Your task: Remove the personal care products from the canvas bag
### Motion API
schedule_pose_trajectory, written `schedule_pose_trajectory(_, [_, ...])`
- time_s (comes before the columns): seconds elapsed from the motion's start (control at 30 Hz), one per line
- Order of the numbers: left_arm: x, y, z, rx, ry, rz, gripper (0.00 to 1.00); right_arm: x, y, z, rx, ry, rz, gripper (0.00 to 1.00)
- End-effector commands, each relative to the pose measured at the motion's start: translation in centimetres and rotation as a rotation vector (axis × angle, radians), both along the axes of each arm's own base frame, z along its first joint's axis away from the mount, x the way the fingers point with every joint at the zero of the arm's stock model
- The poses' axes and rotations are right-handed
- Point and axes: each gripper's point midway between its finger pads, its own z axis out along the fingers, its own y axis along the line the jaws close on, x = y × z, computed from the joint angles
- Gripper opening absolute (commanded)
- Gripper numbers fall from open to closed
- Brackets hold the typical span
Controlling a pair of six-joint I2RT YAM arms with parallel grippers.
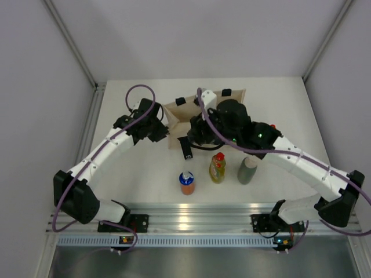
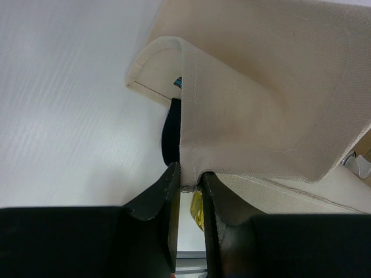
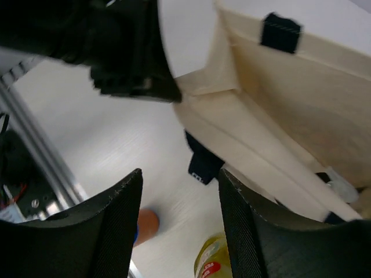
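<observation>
1. The canvas bag [image 1: 178,113] stands by the counter's [image 1: 139,174] far edge, mid-width. The left tool [image 2: 190,186] pinches its stitched rim, jaws pressed on the fabric.
2. The right tool [image 3: 179,182] hangs at the bag's near rim, jaws spread, nothing between them.
3. The bag is beige woven cloth with black handle loops.
4. Nearer the counter's near edge, three bottles stand upright in a row — orange bottle [image 1: 186,183], yellow bottle [image 1: 217,168], grey-green bottle [image 1: 247,171].

White table [image 1: 145,174], aluminium rail [image 1: 197,215] along front
</observation>
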Motion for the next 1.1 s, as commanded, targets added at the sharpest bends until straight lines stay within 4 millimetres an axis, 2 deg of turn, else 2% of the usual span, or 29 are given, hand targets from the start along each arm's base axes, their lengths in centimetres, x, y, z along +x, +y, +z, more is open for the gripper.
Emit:
schedule_pose_trajectory(0.0, [-0.2,-0.3,1.3,-0.04,-0.028,-0.004,0.0,4.8,-3.2,1.1,0.016,0.089,-0.317,0.54])
schedule_pose_trajectory(0.03, [-0.3,-0.3,1.2,-0.042,-0.027,-0.003,0.0,5.8,-4.0,2.0,0.029,0.092,-0.372,0.53])
schedule_pose_trajectory(0.13, [-0.6,-0.6,1.1,-0.061,-0.012,-0.006,0.0,8.3,-5.6,1.7,0.018,0.123,-0.51,0.54])
schedule_pose_trajectory(0.23, [-0.9,-1.0,0.8,-0.086,0.01,-0.007,0.0,9.4,-6.4,-1.3,-0.074,0.175,-0.566,0.53])
schedule_pose_trajectory(0.37, [-1.4,-1.8,1.0,-0.14,0.039,-0.012,0.0,9.5,-6.8,-6.0,-0.175,0.242,-0.581,0.53])
schedule_pose_trajectory(0.47, [-2.1,-2.6,1.5,-0.197,0.059,-0.026,0.0,9.3,-6.9,-7.6,-0.207,0.269,-0.575,0.52])
schedule_pose_trajectory(0.53, [-2.3,-2.5,1.7,-0.215,0.063,-0.007,0.0,9.2,-7.1,-7.9,-0.216,0.273,-0.57,0.52])
schedule_pose_trajectory(0.8, [-1.5,-0.3,2.9,-0.204,-0.006,0.099,0.0,7.4,-7.4,-8.9,-0.212,0.339,-0.481,0.52])
schedule_pose_trajectory(0.97, [-1.5,-0.4,2.2,-0.188,0.013,0.079,0.0,9.1,-8.4,-8.5,-0.208,0.328,-0.509,0.51])
schedule_pose_trajectory(1.0, [-1.6,-0.4,2.1,-0.188,0.015,0.08,0.0,9.9,-8.3,-7.4,-0.187,0.308,-0.515,0.51])
schedule_pose_trajectory(1.07, [-1.7,-0.3,1.8,-0.184,0.019,0.083,0.0,11.2,-8.7,-7.0,-0.186,0.298,-0.533,0.5])
